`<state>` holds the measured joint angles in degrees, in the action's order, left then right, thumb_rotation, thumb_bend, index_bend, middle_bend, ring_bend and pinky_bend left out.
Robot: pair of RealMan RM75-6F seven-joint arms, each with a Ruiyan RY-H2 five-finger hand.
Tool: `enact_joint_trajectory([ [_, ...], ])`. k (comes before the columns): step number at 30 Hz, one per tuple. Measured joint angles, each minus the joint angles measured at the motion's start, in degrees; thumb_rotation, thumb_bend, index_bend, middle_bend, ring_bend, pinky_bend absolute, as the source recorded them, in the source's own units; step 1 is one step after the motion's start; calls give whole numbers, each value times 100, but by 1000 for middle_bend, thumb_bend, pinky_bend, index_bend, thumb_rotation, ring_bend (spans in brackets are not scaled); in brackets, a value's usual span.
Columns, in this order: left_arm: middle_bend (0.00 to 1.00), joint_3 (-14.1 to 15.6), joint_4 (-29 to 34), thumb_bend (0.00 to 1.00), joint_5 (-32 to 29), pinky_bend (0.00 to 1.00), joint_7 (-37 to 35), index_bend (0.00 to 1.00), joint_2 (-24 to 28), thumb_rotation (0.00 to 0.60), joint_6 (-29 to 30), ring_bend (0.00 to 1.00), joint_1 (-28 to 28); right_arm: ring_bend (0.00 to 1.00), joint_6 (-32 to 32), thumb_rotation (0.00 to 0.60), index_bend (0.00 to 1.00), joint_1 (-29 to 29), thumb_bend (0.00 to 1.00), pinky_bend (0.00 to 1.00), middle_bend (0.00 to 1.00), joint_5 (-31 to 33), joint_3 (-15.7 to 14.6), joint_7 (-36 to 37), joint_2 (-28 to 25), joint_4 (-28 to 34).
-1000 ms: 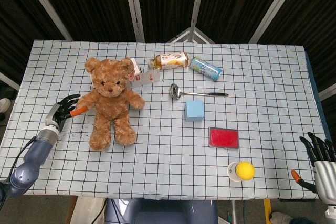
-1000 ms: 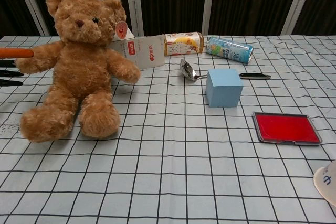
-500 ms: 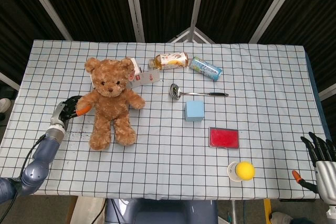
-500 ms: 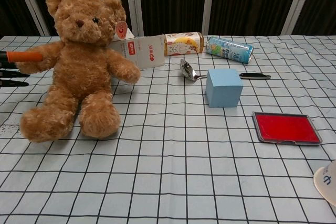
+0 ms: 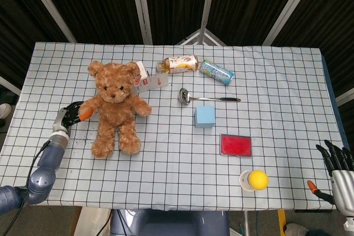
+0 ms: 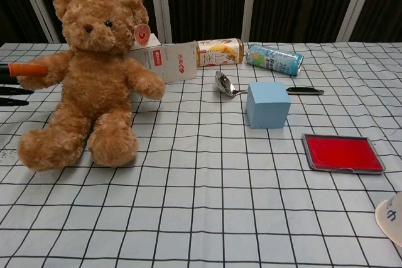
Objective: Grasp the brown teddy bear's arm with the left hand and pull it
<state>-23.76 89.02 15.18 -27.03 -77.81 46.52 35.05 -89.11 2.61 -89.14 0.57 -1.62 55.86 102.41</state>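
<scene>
- A small white cup point(image 5: 245, 181) near the front right of the desk point(image 5: 276, 81) holds a yellow ball point(image 5: 258, 179); the chest view shows only the cup's rim at its lower right corner.
- A flat red tray point(image 5: 236, 145) lies just behind the cup, with nothing visible in it.
- The brown teddy bear point(image 5: 114, 106) sits upright on the left part of the checked desk, facing forward, legs stretched toward the front edge.
- The left hand point(image 5: 71, 115) is at the end of the bear's outstretched arm point(image 5: 91, 108): its orange-tipped thumb point(image 6: 25, 68) lies over the paw and dark fingers point(image 6: 14, 92) show below, so the hand is clamped on the arm.
- The right hand point(image 5: 335, 164) is off the front right corner of the desk, well apart from everything, fingers spread and holding nothing.
- A white carton point(image 6: 168, 61) lies just behind the bear, touching or nearly touching its shoulder; a round tag point(image 6: 142, 34) hangs by the bear's ear.
- Further right at the back lie a bottle point(image 5: 179, 63) and a can point(image 5: 217, 72), both on their sides.
- A metal ladle point(image 5: 203, 98) and a light blue cube point(image 5: 204, 116) sit mid-desk, apart from the bear.
</scene>
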Motion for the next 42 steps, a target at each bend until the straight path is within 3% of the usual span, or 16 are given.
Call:
enact_joint_trajectory([
  [6, 501, -40, -16, 541, -285, 40, 199, 477, -30, 600, 107, 124, 20, 77, 6, 600, 117, 1, 218, 0, 61, 3, -5, 29, -15, 2],
  [16, 512, -111, -45, 545, -643, 41, 537, 483, -16, 600, 23, 124, 19, 77, 40, 600, 117, -8, 217, 0, 61, -12, -24, 51, -33, 26],
  [31, 491, -441, 234, 543, -37, 40, 400, 477, -23, 600, -86, 123, -131, 77, 71, 600, 116, -13, 217, 0, 61, 13, -33, 36, -45, 57],
  [37, 489, -408, 382, 543, 3, 40, 505, 473, -5, 600, 149, 123, -185, 77, 56, 600, 116, -3, 217, 0, 61, -6, -43, 59, -62, 68],
  [42, 489, -310, 72, 542, -183, 40, 547, 474, -39, 600, -5, 123, -217, 77, 59, 600, 116, -2, 218, 0, 61, -15, -51, 59, -68, 77],
])
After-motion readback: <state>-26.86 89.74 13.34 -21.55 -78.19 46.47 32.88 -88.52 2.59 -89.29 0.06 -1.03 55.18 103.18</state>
